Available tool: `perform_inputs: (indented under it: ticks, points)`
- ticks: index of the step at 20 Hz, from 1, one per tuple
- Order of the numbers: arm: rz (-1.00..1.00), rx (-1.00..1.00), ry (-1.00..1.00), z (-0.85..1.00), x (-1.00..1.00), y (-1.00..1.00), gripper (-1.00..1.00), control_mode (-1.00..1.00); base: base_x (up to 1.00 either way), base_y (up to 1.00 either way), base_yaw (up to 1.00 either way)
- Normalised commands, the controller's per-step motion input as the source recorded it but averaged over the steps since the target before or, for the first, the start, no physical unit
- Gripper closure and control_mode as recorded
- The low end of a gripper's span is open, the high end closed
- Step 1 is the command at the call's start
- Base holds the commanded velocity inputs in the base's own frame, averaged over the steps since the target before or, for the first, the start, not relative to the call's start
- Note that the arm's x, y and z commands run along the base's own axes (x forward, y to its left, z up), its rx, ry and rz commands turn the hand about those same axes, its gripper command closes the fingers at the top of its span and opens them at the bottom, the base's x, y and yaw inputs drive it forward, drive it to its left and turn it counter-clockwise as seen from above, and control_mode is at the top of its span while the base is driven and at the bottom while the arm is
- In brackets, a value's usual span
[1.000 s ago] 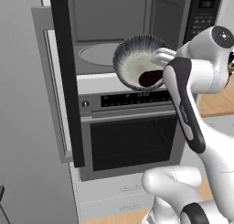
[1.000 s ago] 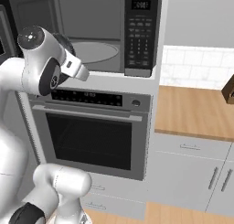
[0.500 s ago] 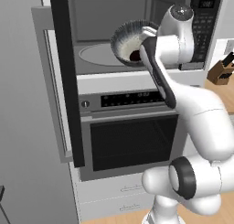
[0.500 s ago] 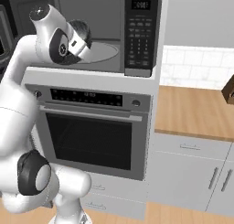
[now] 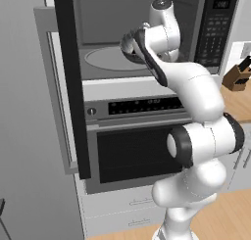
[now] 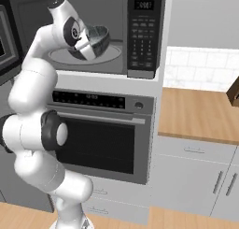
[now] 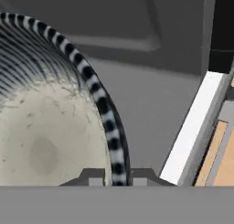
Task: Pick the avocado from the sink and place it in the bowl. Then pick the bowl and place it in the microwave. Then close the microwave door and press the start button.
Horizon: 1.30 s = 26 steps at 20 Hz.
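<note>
Carrying the bowl (image 6: 95, 39) by its rim, your clamped gripper (image 7: 114, 179) has now entered the microwave (image 5: 147, 36); release comes next.

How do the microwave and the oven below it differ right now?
The microwave is open, its door swung out left and its grey cavity exposed; the oven is shut. The microwave has the bowl at its opening, held by the gripper; the oven has nothing at it. The microwave's keypad runs down its right side; the oven's panel runs across its top. Both are built-in, one above the other.
</note>
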Motion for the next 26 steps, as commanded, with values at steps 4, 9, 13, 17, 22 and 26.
perform_inputs:
  ticks: [4, 9, 13, 17, 22, 26]
  points:
    - [-0.22, 0.21, 0.04, -0.28, 0.72, 0.31, 1.00, -1.00, 0.00, 0.00, 0.00]
    - [-0.09, 0.13, 0.00, -0.10, 0.29, 0.44, 1.00, -1.00, 0.00, 0.00, 0.00]
    - [-0.03, 0.07, -0.04, -0.24, -0.04, 0.26, -1.00, -1.00, 0.00, 0.00, 0.00]
    - [-0.05, 0.07, -0.16, -0.05, -0.18, -0.03, -1.00, -1.00, 0.00, 0.00, 0.00]
    - [-0.02, 0.10, -0.34, -0.02, -0.68, -0.10, -1.00, -1.00, 0.00, 0.00, 0.00]
    - [0.00, 0.06, -0.44, -0.42, -1.00, -0.09, -1.00, -1.00, 0.00, 0.00, 0.00]
